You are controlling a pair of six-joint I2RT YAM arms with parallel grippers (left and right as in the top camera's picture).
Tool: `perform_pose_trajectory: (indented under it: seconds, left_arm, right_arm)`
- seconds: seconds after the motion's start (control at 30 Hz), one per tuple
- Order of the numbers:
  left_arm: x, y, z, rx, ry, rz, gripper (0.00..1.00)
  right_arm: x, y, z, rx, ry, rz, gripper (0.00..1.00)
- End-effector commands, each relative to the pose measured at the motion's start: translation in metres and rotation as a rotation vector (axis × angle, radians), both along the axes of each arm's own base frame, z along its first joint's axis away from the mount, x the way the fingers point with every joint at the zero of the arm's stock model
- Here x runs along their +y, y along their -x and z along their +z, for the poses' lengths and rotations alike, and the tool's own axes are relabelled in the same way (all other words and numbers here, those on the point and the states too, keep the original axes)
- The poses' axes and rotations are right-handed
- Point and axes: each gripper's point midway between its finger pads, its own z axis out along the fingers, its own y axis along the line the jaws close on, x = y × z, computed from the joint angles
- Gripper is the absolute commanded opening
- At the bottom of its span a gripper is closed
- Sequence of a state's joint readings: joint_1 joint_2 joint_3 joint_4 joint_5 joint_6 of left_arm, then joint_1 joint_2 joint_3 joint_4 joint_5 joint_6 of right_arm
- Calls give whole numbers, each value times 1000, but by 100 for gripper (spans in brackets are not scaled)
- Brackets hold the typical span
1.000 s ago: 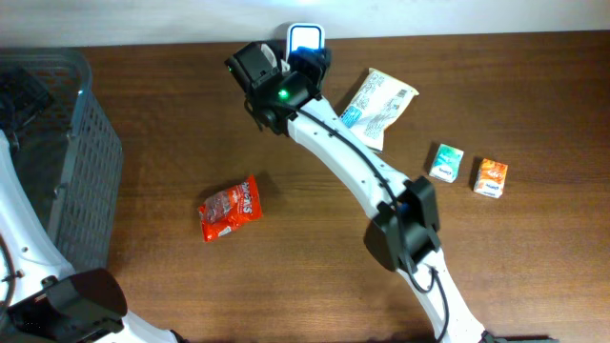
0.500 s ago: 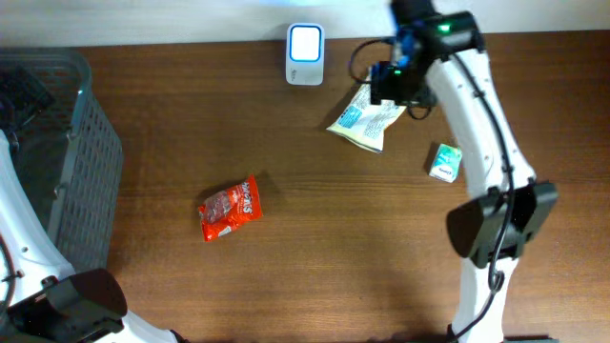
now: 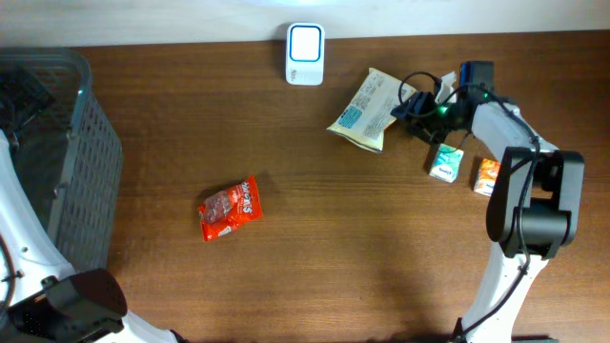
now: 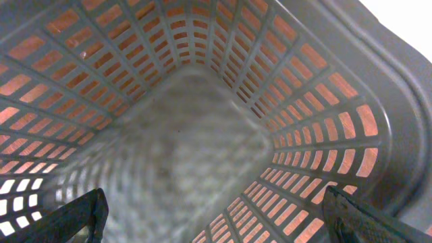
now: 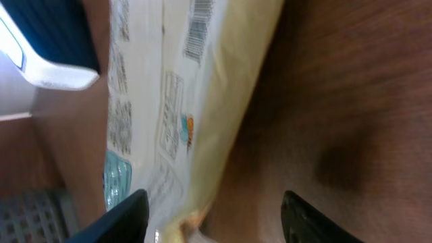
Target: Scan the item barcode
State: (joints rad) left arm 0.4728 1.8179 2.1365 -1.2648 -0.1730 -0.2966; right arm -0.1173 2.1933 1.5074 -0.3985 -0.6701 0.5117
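Packet point(image 3: 367, 112) lies before the parted, empty right claw point(image 3: 405, 103), scanner point(image 3: 305, 41) beyond, teal box point(image 3: 445, 163) beside.

Wooden table point(image 3: 315, 272): basket point(image 3: 100, 162), scanner point(image 3: 305, 42), pouch point(image 3: 367, 110), red packet point(image 3: 230, 208), cartons point(image 3: 445, 164).

Table point(image 3: 286, 191): dark wood, visible grain, low sheen. Basket point(image 4: 317, 101) under my left wrist: grey moulded plastic lattice, matt. Packet point(image 5: 175, 101): smooth printed film, pale, slight gloss. My right fingers point(image 5: 125, 214): matt black plastic. Red pouch point(image 3: 230, 208): crinkled glossy foil. Scanner point(image 3: 305, 41): smooth white plastic, glossy face. Teal box point(image 3: 445, 163) and orange box point(image 3: 489, 177) look like printed card.
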Motion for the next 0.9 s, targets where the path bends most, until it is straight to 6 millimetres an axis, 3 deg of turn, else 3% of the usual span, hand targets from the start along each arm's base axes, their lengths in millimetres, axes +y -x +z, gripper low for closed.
perform_pose_trajectory:
  seconds: [0.0, 0.17, 0.27, 0.33, 0.4, 0.43, 0.5, 0.57, 0.67, 0.77, 0.87]
  left_arm:
    - [1, 1, 0, -4, 0, 12, 99]
    - [1, 1, 0, -4, 0, 12, 99]
    - [1, 1, 0, -4, 0, 12, 99]
    - [1, 1, 0, -4, 0, 12, 99]
    - [1, 1, 0, -4, 0, 12, 99]
    - [1, 1, 0, -4, 0, 12, 99]
    - [1, 1, 0, -4, 0, 12, 99]
    - [1, 1, 0, -4, 0, 12, 99]
    - [1, 1, 0, -4, 0, 12, 99]
    - [1, 1, 0, -4, 0, 12, 99]
    - [1, 1, 0, -4, 0, 12, 99]
  right_arm:
    - [5, 3, -18, 26, -66, -38, 62]
    - [20, -9, -46, 17, -102, -67, 56]
    - [34, -13, -49, -11, -94, -42, 49]
    - [43, -14, -51, -20, -65, -35, 40]
    - [51, -15, -50, -34, -62, -21, 13]
    - [52, -15, -49, -35, -65, -17, 4]
    - [54, -15, -42, -44, -85, -6, 4]
    - [49, -16, -29, -61, -93, -2, 4]
    - [43, -13, 12, -156, -24, 66, 4]
    - [27, -4, 56, -192, 172, 87, 4]
    - [6, 10, 110, -189, 516, 64, 4]
